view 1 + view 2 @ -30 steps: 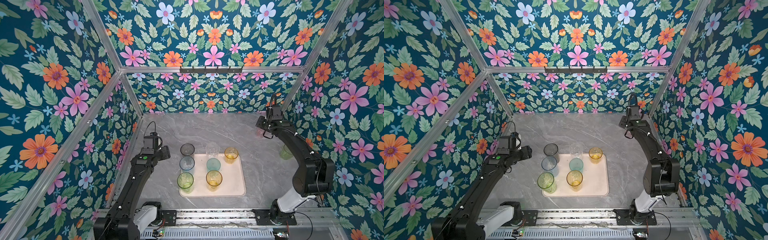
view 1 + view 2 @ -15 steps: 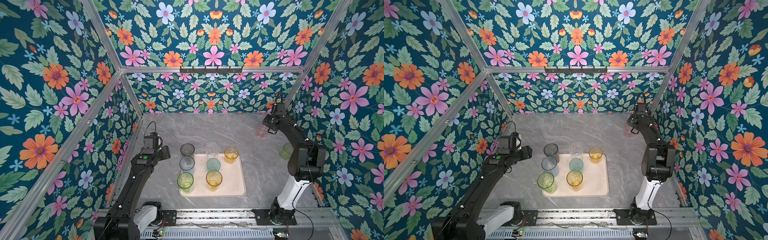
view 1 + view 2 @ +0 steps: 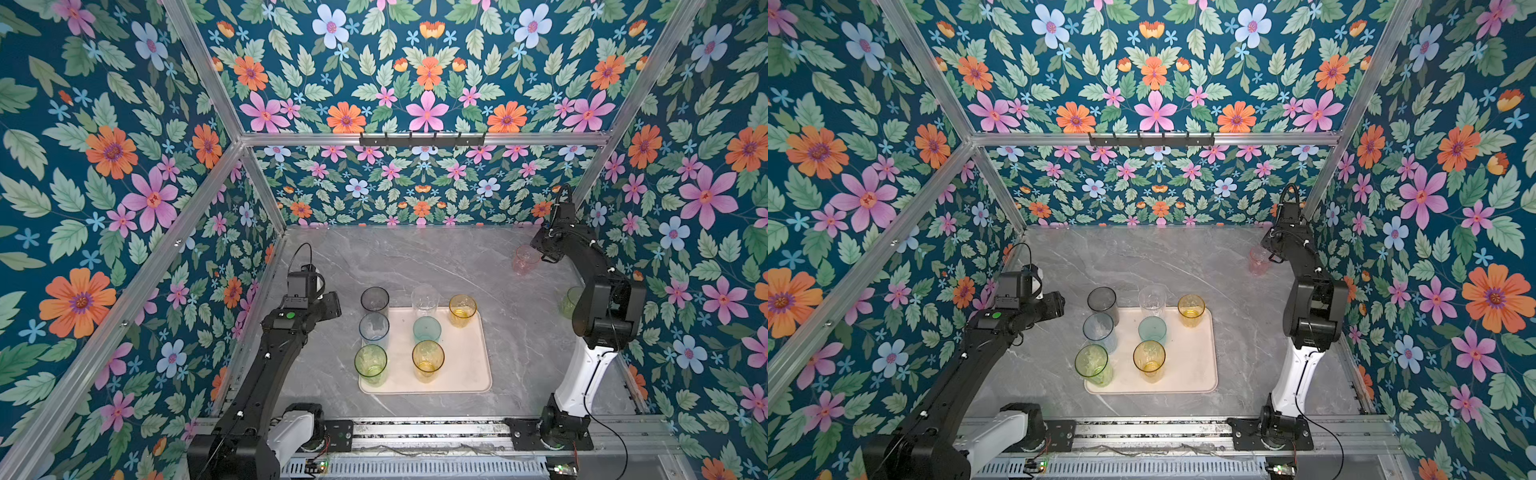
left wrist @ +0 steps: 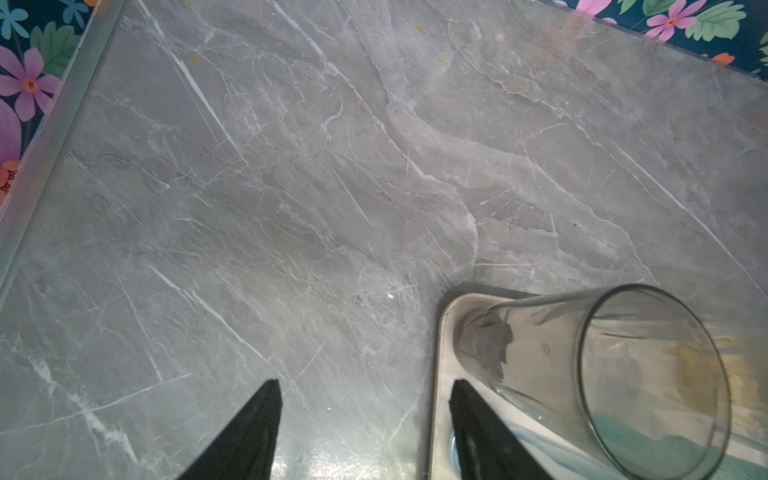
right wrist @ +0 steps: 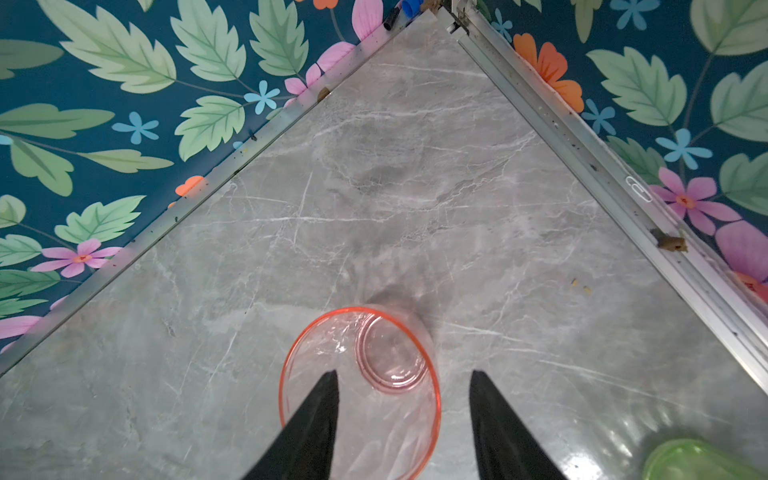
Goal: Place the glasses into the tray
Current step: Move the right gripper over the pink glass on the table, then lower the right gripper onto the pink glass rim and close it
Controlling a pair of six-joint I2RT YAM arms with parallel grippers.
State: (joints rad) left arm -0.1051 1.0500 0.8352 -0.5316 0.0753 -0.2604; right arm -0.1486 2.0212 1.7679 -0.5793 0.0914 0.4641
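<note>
My right gripper (image 5: 403, 376) straddles the thin round rim of the translucent pink glass (image 5: 374, 419), tips apart, not clamped. The glass stands on veined marble (image 5: 415, 208) well beyond the smooth tray's (image 3: 465, 368) far right corner. My left gripper (image 4: 363, 384) hangs open and empty beside the tray's far left corner.

Half hidden behind the right arm (image 3: 604, 309), right side of a top view: green glass (image 3: 570, 302). Same green glass (image 5: 702, 462) blurred and cut off by the lower right corner of the right wrist view. There too, pink glass (image 5: 365, 357) cut by the bottom edge and partly covered by one finger (image 5: 307, 436); touching or not, impossible to tell. Lower right of the left wrist view: grey glass (image 4: 540, 353) cut by the bottom edge, tray (image 4: 444, 361) showing only a corner, teal and amber smears behind the glass wall too blurred to name. In both top views, both pairs of jaws hidden under the wrists.
</note>
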